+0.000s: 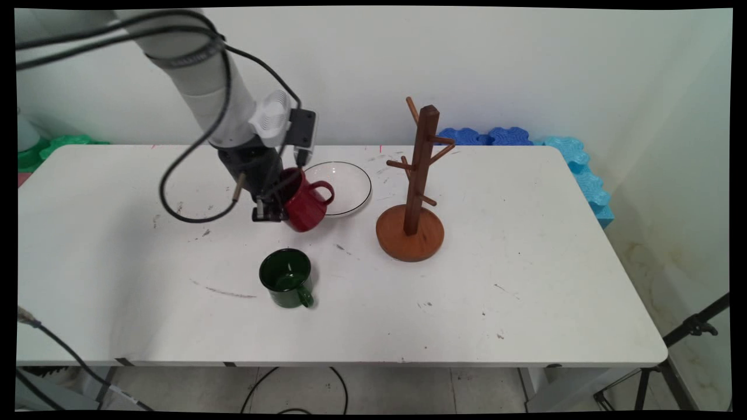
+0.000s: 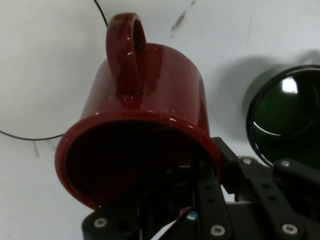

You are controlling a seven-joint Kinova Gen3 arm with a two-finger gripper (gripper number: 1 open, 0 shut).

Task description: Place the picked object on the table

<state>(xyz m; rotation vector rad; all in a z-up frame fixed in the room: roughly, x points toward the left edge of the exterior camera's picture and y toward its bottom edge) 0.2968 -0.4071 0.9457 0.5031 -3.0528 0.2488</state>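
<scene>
Green mug (image 1: 286, 278) stands upright on the worktop (image 1: 525, 280); behind it, fingers (image 1: 269, 213) grip the tilted red mug (image 1: 303, 201) by its rim, handle toward the glass bowl (image 1: 345, 186).

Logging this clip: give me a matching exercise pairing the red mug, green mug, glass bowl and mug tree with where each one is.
1 red mug
2 green mug
3 bowl
4 mug tree

A upright near the table's front
B right of the bowl
C tilted, rim in the gripper
D behind the red mug

Pairs: 1-C, 2-A, 3-D, 4-B
</scene>
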